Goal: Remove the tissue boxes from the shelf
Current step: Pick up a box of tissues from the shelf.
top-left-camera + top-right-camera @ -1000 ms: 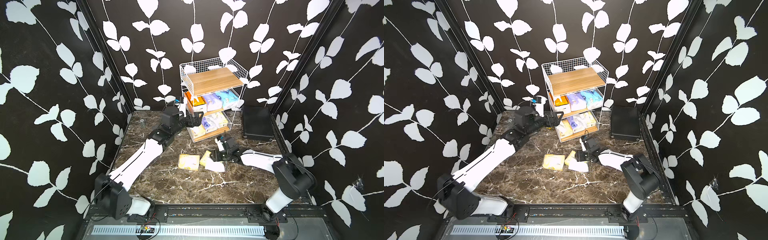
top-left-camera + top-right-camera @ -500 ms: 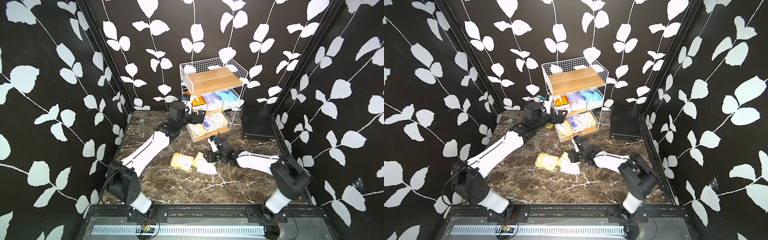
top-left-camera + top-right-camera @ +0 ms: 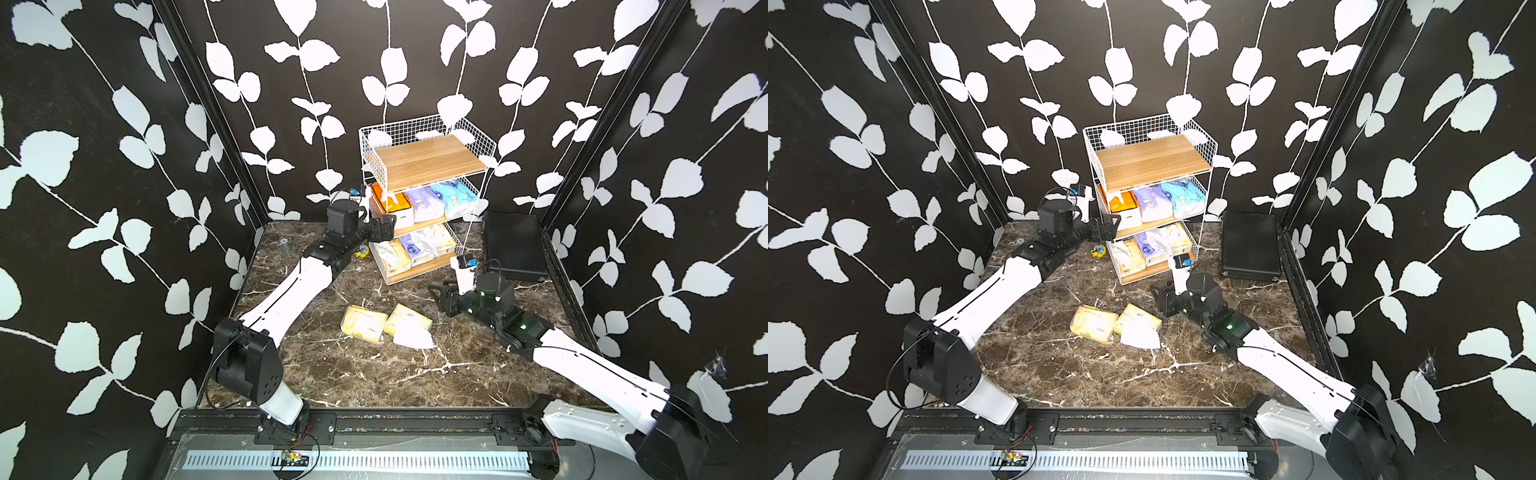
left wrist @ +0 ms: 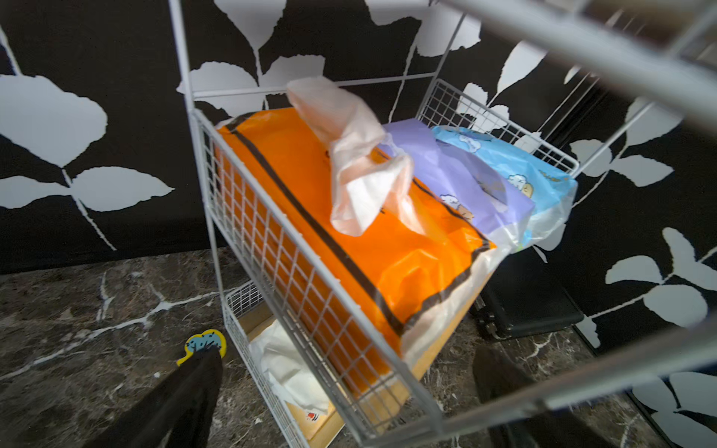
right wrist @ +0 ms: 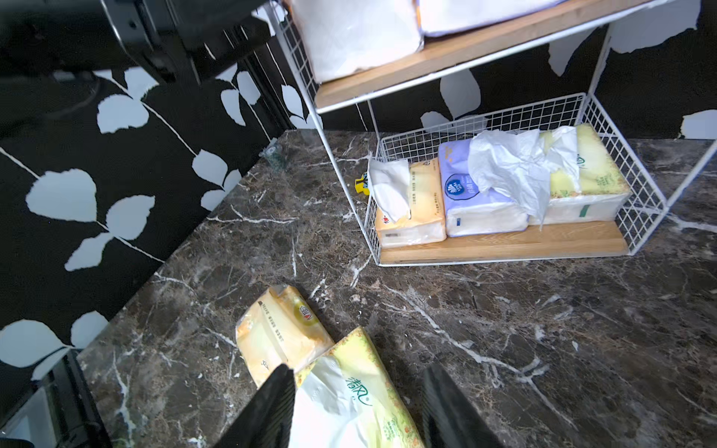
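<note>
The shelf [image 3: 428,160] stands at the back. Its middle board holds an orange-and-white tissue box [image 3: 392,203], a lilac pack [image 3: 424,203] and a light blue pack [image 3: 453,197]. Three more packs, pale yellow [image 5: 411,205], lilac [image 5: 481,209] and yellow [image 5: 589,182], sit on the bottom board. Two yellow packs [image 3: 363,324] [image 3: 409,322] lie on the table. My left gripper [image 3: 382,226] is open at the front corner of the middle tier, with the orange box [image 4: 349,252] just ahead. My right gripper [image 3: 438,297] is open and empty, just right of the nearer yellow pack [image 5: 368,395].
A flat black ribbed case [image 3: 513,245] lies right of the shelf. A tiny yellow-blue object [image 3: 363,250] sits on the marble left of the shelf's foot, and a small clear round thing [image 3: 284,243] lies near the back left corner. Leaf-patterned walls enclose three sides.
My left arm has shifted a little and its gripper is still at the middle tier. The two table packs have shifted left. My right gripper has drawn back from them, jaws narrower.
</note>
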`<action>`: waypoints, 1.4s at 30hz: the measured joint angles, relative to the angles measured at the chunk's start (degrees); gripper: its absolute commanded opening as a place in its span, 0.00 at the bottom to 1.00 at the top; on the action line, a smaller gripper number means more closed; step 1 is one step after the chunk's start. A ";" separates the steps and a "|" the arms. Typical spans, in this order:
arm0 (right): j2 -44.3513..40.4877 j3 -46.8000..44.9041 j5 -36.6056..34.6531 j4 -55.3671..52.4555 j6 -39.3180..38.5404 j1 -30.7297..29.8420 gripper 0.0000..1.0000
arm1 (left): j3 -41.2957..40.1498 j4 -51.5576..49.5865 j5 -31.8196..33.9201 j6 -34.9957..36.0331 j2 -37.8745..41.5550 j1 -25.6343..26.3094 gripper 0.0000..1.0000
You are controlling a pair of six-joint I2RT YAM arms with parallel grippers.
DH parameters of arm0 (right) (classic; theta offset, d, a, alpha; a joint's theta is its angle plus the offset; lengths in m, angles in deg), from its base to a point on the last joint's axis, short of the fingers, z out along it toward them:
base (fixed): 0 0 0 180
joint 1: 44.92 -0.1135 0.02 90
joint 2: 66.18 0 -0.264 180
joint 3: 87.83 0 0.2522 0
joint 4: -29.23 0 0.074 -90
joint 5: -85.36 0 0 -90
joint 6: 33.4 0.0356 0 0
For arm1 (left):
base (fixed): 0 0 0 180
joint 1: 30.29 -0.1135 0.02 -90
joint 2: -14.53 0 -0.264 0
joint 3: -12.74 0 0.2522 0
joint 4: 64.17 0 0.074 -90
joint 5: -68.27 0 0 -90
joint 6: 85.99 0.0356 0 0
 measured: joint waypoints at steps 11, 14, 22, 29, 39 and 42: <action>14.64 9.66 -3.28 11.34 9.75 0.76 0.46 | 3.04 -6.21 -3.85 1.90 -0.42 -2.19 0.99; 19.78 14.32 -4.70 14.34 12.09 0.96 0.46 | 3.45 -6.99 -3.87 3.08 -0.37 -2.40 0.99; 29.44 25.73 -10.58 19.26 14.51 1.51 0.46 | 0.61 -5.46 -4.59 3.65 0.96 -2.75 0.99; 36.63 32.74 -13.51 22.05 15.43 3.19 0.49 | -1.55 -3.19 -8.44 1.92 1.55 -4.48 0.99; 42.80 39.34 -11.28 22.14 16.68 5.60 0.57 | -5.64 1.55 -14.88 -3.08 2.16 -9.62 0.99; 43.56 41.86 -9.88 21.55 16.87 5.57 0.57 | -6.05 2.56 -15.32 -3.76 2.19 -10.27 0.99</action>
